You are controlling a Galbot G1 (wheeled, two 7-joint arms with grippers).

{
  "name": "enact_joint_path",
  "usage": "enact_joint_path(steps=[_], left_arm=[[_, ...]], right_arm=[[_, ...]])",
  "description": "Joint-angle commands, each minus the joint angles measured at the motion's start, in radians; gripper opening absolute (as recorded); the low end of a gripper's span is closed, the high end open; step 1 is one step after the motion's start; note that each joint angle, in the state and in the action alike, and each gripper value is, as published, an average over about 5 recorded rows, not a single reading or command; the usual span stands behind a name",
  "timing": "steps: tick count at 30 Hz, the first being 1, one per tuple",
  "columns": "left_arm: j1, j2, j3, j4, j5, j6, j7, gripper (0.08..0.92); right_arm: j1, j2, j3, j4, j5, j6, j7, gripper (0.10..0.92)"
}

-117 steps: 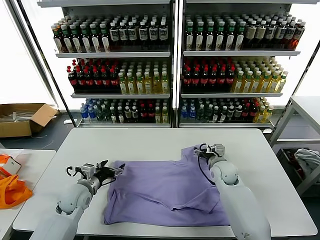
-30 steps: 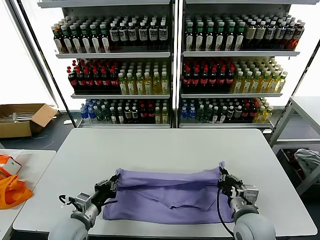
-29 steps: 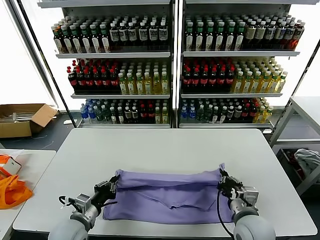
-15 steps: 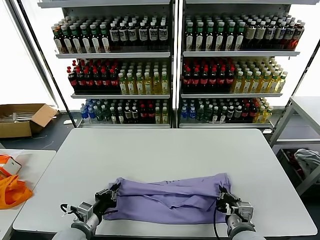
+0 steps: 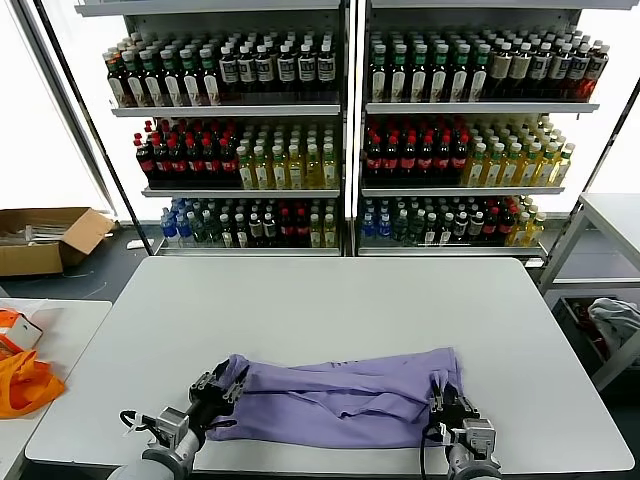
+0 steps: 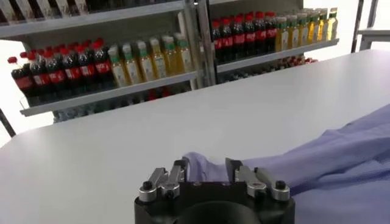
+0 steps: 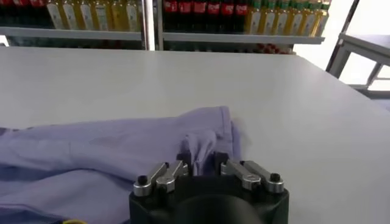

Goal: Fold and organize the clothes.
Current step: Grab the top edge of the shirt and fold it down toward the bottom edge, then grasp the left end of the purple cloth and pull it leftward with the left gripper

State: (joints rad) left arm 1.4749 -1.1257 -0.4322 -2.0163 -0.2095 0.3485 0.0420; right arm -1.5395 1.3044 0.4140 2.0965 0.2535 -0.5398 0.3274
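The lavender T-shirt [image 5: 340, 400] lies folded into a long band across the near part of the white table [image 5: 330, 300], plain side showing. My left gripper [image 5: 215, 386] is at the band's left end, opening around a raised corner of the fabric. In the left wrist view, cloth [image 6: 317, 164] fills the space inside the left gripper [image 6: 207, 167]. My right gripper [image 5: 446, 405] is at the band's right end, opening around that corner. In the right wrist view the shirt [image 7: 91, 152] bunches inside the right gripper [image 7: 201, 159]. Both grippers sit low near the table's front edge.
Shelves of bottles [image 5: 340, 130] stand behind the table. Bright orange fabric [image 5: 20, 380] lies on a side table at the left. A cardboard box [image 5: 45, 235] is on the floor. A grey-white cloth [image 5: 615, 320] lies at the right.
Both grippers have pulled the shirt's far edge toward the near edge of the table, folding it over itself. The shirt went from spread flat to a narrow band.
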Motion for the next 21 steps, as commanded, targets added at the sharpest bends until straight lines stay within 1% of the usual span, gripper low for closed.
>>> enact_joint_path(steps=[1,6,10,12,14,21], left_arm=[[0.022,-0.016,-0.008,-0.084,0.043,0.036,-0.053,0.493],[0.035,-0.042,-0.018,-0.102,0.008,0.078,-0.099,0.640],[0.050,-0.067,-0.019,-0.092,-0.035,0.098,-0.130,0.751],[0.056,-0.078,-0.020,-0.082,-0.051,0.101,-0.143,0.795],[0.059,-0.088,-0.023,-0.075,-0.076,0.106,-0.156,0.815],[0.052,-0.106,-0.029,-0.040,-0.139,0.126,-0.180,0.823]], right_arm=[[-0.020,-0.004,0.023,0.081,-0.029,0.001,-0.001,0.487],[0.003,-0.003,0.050,0.186,-0.004,-0.018,-0.005,0.626],[0.023,0.004,0.044,0.214,-0.004,-0.023,-0.007,0.745],[0.028,0.004,0.039,0.220,-0.004,-0.022,-0.009,0.786],[0.029,0.001,0.035,0.224,-0.003,-0.020,-0.012,0.813],[0.030,-0.006,0.022,0.227,-0.004,-0.017,-0.016,0.823]])
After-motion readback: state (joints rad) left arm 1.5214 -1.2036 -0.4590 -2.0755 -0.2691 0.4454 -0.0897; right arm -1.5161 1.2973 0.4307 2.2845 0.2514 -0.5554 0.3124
